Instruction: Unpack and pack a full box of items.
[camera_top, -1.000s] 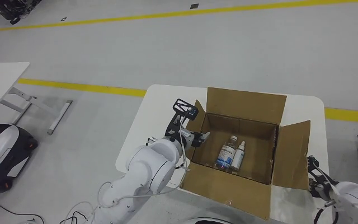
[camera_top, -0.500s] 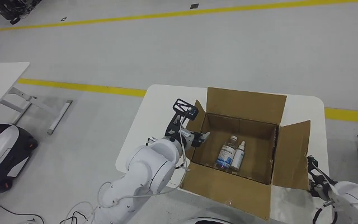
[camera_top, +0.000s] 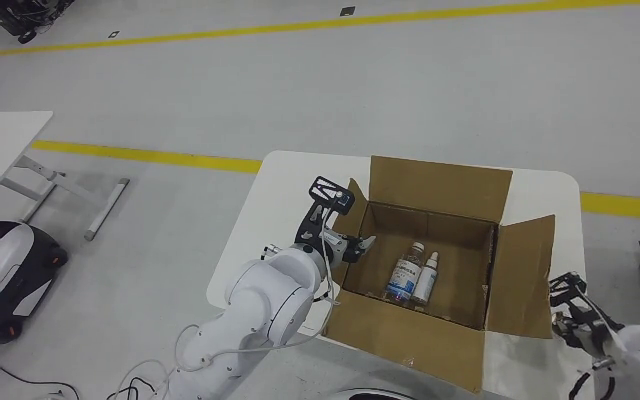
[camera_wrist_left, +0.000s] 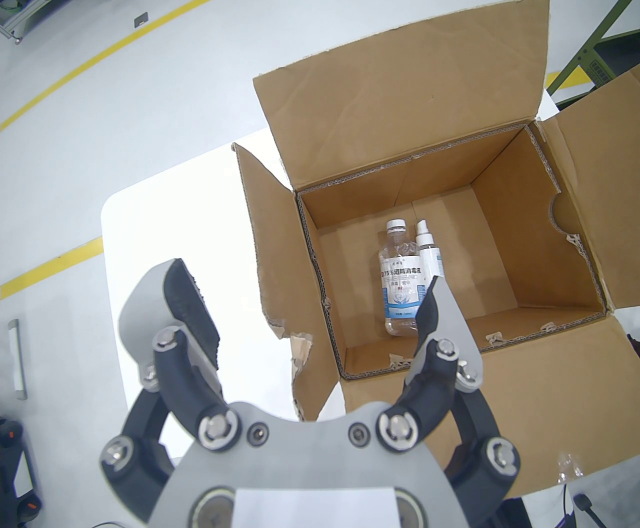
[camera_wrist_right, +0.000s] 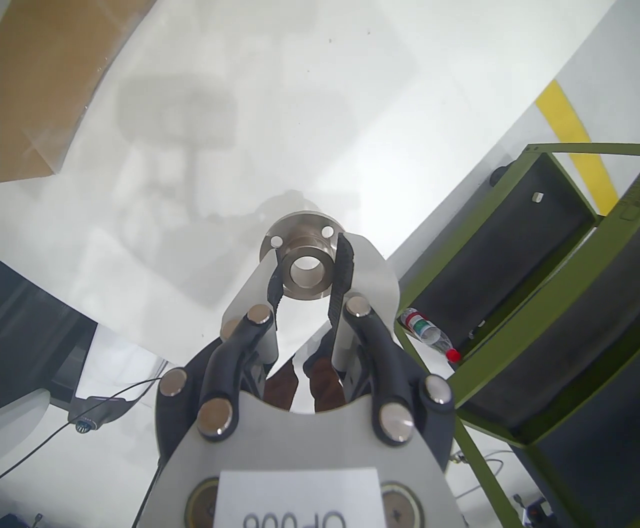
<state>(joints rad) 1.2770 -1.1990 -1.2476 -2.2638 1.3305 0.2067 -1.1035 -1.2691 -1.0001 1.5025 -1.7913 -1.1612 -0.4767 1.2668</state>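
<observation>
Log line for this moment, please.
left claw: open, by box flap | right claw: shut on metal fitting, over table | box: open, clear bottle and spray bottle lying inside

Bright, even light falls from overhead, and the pale floor (camera_top: 300, 90) throws much of it back, so shadows stay soft. The white tabletop (camera_top: 290, 200) looks almost washed out against it. Inside the cardboard box (camera_wrist_left: 400, 100) the side walls sit in mild shade, while the bottom is well lit and the clear bottle (camera_wrist_left: 399, 280) carries small highlights. In the right wrist view the tabletop carries a soft shadow of the metal fitting (camera_wrist_right: 300, 245) clamped in the right tool (camera_wrist_right: 309, 272); the fitting's rim shines. Both wrist views bulge toward the edges: the yellow floor stripe (camera_wrist_left: 50, 268) and the box's edges curve.
</observation>
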